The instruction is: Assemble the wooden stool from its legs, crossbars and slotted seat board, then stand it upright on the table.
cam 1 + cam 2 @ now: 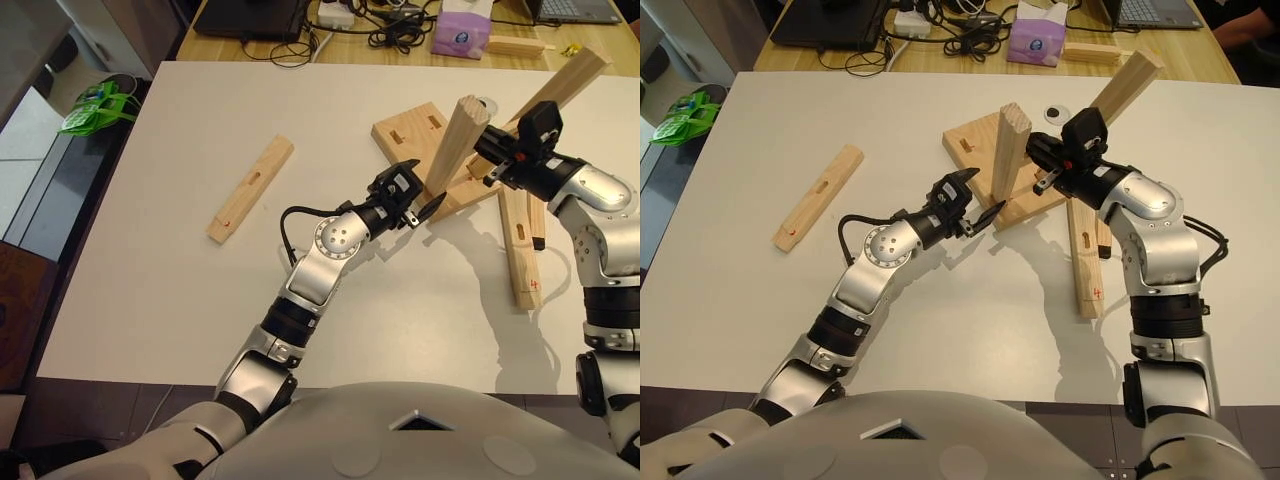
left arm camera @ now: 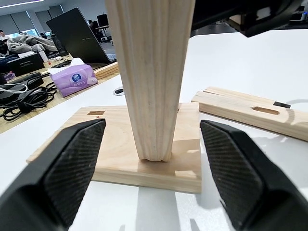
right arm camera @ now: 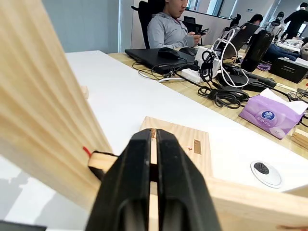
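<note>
Left end effector (image 1: 986, 190) spread open; the leg (image 1: 458, 140) stands just ahead, centred on its gap, long axis vertical, foot on the seat board (image 1: 405, 130). Right end effector (image 3: 154, 168) is shut beside a crossbar (image 3: 240, 192) (apparently meeting that leg).

Red mark (image 1: 1095, 293), perhaps a 4, on wooden bar (image 1: 1085, 262).

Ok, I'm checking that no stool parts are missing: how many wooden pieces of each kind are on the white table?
Thick pale wooden legs: 4 (upright leg, tilted leg, left lying leg, right lying leg)
Thin wooden crossbars: 2 (crossbar by the upright leg, loose crossbar)
Flat slotted wooden seat board: 1
Total: 7
</note>
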### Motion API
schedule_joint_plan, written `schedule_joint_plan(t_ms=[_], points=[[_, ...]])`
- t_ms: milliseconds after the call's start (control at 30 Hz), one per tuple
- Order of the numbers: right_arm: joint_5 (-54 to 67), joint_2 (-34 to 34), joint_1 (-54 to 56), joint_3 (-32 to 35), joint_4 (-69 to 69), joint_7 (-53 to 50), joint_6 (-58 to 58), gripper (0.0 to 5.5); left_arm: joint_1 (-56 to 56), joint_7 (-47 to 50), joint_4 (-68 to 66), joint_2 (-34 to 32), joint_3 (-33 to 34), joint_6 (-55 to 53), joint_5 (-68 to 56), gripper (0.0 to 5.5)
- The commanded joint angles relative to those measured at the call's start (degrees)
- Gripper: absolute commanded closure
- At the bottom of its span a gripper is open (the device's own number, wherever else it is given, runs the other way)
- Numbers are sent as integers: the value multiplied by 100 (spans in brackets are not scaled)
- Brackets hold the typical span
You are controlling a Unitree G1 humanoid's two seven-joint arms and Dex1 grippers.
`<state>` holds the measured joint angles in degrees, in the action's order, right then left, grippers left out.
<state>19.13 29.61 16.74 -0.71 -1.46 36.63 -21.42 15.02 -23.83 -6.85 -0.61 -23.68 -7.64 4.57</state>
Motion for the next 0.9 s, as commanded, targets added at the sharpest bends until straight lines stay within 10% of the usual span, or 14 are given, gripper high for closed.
schedule_joint_plan(t_ms=[33, 267, 633, 900], points=[[449, -490, 241, 559, -77, -273, 247, 549, 6, 5, 20, -56, -2, -43, 67, 187], [868, -763, 1064, 1364, -39, -773, 650, 549, -4, -26, 17, -86, -1, -46, 59, 187], [-383, -259, 242, -82, 1004, -329, -429, 549, -66, -72, 132, -143, -70, -109, 104, 187], [885, -945, 1132, 1464, 185, -693, 790, 549, 13, -50, 8, -141, -32, -41, 104, 187]])
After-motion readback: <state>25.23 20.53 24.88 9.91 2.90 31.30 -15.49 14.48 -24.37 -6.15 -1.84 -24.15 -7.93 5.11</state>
